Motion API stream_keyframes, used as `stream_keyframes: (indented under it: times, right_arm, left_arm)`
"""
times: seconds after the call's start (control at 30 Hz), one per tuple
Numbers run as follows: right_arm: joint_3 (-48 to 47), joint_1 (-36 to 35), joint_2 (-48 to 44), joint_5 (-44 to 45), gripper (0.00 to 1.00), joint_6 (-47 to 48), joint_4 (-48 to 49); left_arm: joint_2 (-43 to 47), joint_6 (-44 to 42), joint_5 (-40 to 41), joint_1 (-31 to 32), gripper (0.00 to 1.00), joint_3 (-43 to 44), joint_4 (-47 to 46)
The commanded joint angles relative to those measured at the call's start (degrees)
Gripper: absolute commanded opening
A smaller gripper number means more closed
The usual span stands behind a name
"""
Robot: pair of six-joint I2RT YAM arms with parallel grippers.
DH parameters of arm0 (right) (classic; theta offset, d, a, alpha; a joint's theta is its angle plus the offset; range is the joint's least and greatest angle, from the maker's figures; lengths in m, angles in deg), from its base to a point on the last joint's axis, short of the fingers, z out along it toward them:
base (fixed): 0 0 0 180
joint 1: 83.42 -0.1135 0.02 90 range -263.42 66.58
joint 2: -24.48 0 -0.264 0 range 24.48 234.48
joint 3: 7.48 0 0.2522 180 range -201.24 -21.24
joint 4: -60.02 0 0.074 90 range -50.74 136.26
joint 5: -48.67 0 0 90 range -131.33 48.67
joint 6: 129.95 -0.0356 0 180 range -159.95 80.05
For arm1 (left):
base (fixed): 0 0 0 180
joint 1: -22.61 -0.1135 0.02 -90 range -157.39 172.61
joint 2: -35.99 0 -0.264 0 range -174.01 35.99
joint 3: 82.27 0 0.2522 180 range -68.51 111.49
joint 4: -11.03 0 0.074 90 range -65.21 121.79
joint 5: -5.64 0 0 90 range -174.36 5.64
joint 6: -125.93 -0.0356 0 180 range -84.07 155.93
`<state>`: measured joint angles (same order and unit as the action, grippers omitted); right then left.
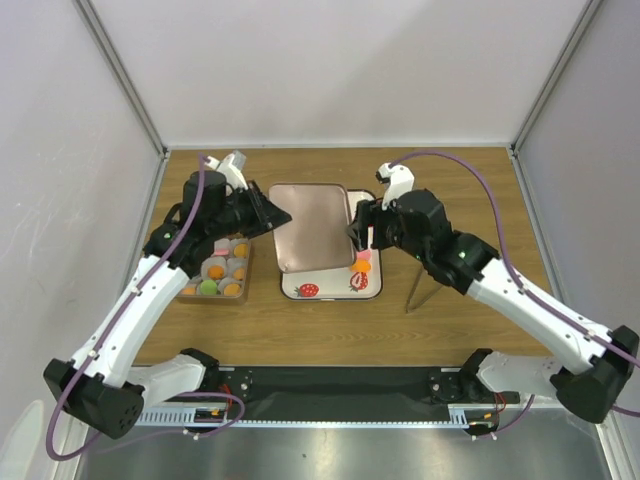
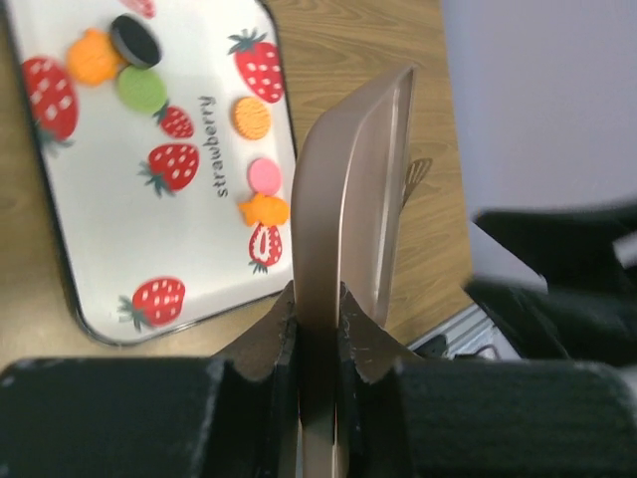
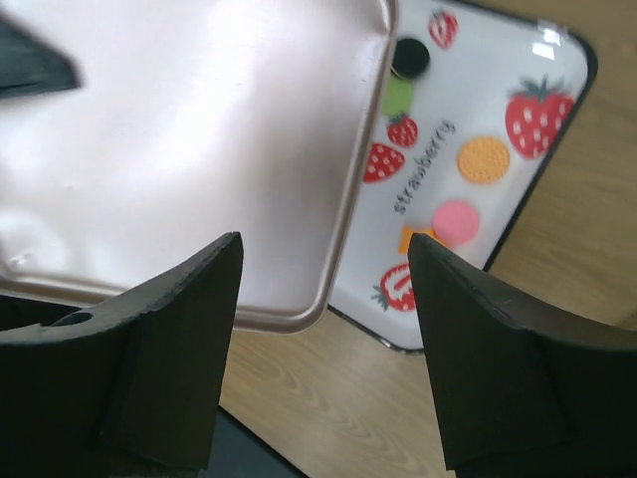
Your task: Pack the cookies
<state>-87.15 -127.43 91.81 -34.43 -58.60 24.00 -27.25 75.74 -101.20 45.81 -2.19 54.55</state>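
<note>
My left gripper (image 1: 268,215) (image 2: 318,299) is shut on the edge of a rose-gold metal tray (image 1: 310,225) (image 2: 353,189) and holds it tilted above a white strawberry-print tray (image 1: 335,287) (image 2: 119,229). On that tray lie cookies: orange (image 2: 95,57), black (image 2: 134,40), green (image 2: 141,88), orange (image 2: 252,118), pink (image 2: 265,176) and orange (image 2: 264,209). My right gripper (image 1: 360,238) (image 3: 323,242) is open and empty, just above the metal tray's (image 3: 199,129) right edge. In its view are the black (image 3: 409,57), green (image 3: 397,97), orange (image 3: 484,159) and pink (image 3: 457,223) cookies.
A compartment box (image 1: 243,283) with several orange, pink and green cookies sits left of the trays, under my left arm. Thin metal tongs (image 1: 415,290) lie on the wooden table right of the strawberry tray. Grey walls close in on three sides.
</note>
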Motion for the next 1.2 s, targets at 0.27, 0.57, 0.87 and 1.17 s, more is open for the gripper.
stream_keyframes:
  times: [0.27,0.57,0.87,1.17]
  right_arm:
    - [10.0,-23.3,-10.5,9.4,0.77,29.2,21.7]
    - [12.8,-34.7,-2.5,24.2,0.78,47.6,37.0]
    - [11.8,-34.7,5.9,27.1,0.71,59.6,48.2]
    - [9.1,-32.9,8.0,25.2,0.48,63.3,48.1]
  left_arm:
    - [-0.7,23.9,15.5,-2.4,0.00,17.3,31.4]
    - [-1.0,28.2,12.5,-4.9,0.00,19.7,34.2]
    - [-1.1,27.9,9.1,-5.1,0.00,20.2,35.0]
    - [-0.6,25.9,6.5,-5.1,0.04,19.9,33.1]
